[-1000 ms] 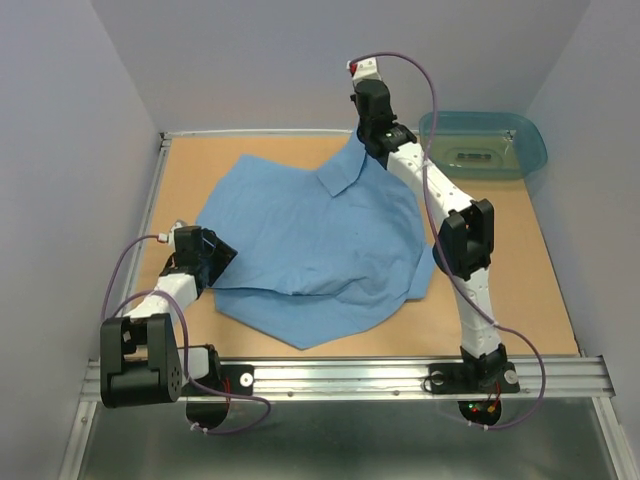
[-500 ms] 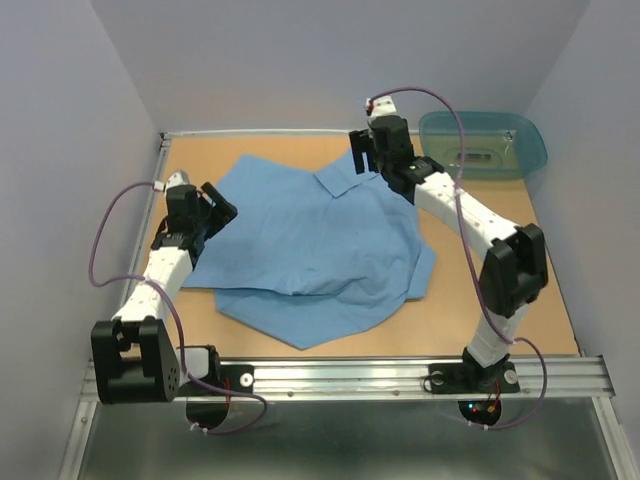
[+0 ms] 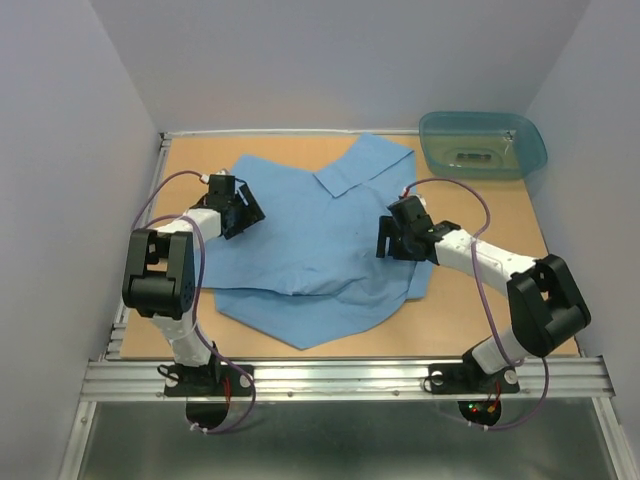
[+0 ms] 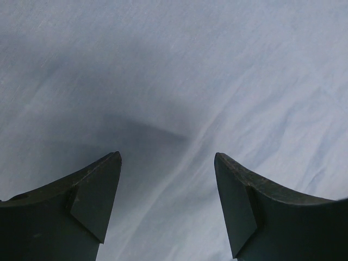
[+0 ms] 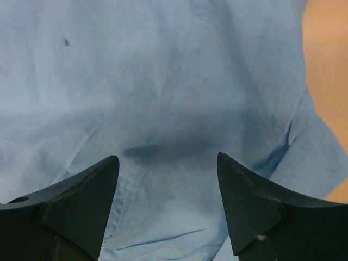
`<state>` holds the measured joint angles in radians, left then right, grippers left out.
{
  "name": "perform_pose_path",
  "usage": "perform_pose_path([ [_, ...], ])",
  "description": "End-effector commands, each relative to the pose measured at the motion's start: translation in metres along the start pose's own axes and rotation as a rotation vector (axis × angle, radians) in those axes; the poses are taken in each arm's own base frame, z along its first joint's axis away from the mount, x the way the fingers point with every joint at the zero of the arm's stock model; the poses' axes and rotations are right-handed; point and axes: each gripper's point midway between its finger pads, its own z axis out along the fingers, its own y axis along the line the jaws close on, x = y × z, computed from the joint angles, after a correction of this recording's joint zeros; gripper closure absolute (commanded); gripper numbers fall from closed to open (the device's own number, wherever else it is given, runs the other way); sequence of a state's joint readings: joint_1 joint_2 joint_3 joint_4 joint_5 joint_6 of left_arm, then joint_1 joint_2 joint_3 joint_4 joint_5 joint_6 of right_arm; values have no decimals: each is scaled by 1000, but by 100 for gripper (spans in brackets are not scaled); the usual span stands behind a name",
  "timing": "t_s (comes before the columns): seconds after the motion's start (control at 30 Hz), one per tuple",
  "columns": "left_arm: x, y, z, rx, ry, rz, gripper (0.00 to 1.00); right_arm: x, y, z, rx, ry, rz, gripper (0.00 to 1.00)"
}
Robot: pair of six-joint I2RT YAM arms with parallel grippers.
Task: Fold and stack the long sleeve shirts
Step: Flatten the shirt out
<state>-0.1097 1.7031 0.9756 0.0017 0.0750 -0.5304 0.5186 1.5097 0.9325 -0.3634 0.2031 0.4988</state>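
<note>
A light blue thin cotton long sleeve shirt (image 3: 310,240) lies spread and rumpled over the middle of the tan wooden table top (image 3: 500,310). Its collar (image 3: 340,178) lies flat toward 12 o'clock and its hem points toward 6 o'clock. A translucent teal plastic tub (image 3: 483,143) stands apart from the cloth in the table's 1 o'clock corner. Pale lavender walls (image 3: 60,150) close the table in on three sides, and an aluminium rail (image 3: 340,376) runs along the near edge.

The left arm is folded back sharply, with the left gripper (image 3: 245,212) low over the shirt at 10 o'clock. Its jaws stand well apart with only cloth below them. The right arm reaches in from 4 o'clock, with the right gripper (image 3: 385,240) low over the shirt's 3 o'clock edge. Its jaws are likewise spread wide and hold nothing.

A second ago the right gripper stood high at 12 o'clock, closed at the collar; it has since let go and drawn back. The far flap now lies flat at 1 o'clock. The left gripper has moved from the 9 o'clock edge up to 10 o'clock.
</note>
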Motion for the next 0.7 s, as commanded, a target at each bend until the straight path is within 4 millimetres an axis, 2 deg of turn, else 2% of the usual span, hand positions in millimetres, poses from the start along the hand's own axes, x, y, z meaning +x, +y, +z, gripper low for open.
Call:
perform_pose_path([
  [0.0, -31, -19, 7, 36, -76, -8, 20, -5, -15, -2, 41, -46, 131, 23],
  [0.07, -34, -21, 13, 37, -83, -31, 20, -2, -27, 5, 70, -28, 152, 25],
  [0.13, -33, -20, 21, 31, -76, -45, 20, 1, -47, 16, 121, -7, 189, 27],
  [0.27, -37, -26, 34, 46, -69, -62, 20, -5, -68, 38, 167, 13, 224, 28],
  [0.33, -38, -27, 41, 44, -65, -59, 20, -18, -83, 49, 181, 1, 244, 28],
  [0.43, -52, -36, 46, 63, -82, -42, 20, -50, -103, 70, 208, -19, 247, 28],
  [0.47, -60, -45, 43, 85, -90, -36, 20, -72, -103, 75, 205, -52, 243, 28],
  [0.53, -74, -58, 32, 125, -116, -22, 20, -100, -106, 71, 215, -105, 203, 27],
  [0.57, -79, -62, 26, 136, -129, -18, 20, -128, -96, 61, 178, -162, 186, 26],
  [0.63, -95, -73, 2, 166, -183, -6, 19, -147, -75, 46, 103, -200, 123, 24],
  [0.67, -98, -70, -6, 152, -202, 2, 18, -155, -63, 36, 74, -226, 85, 23],
])
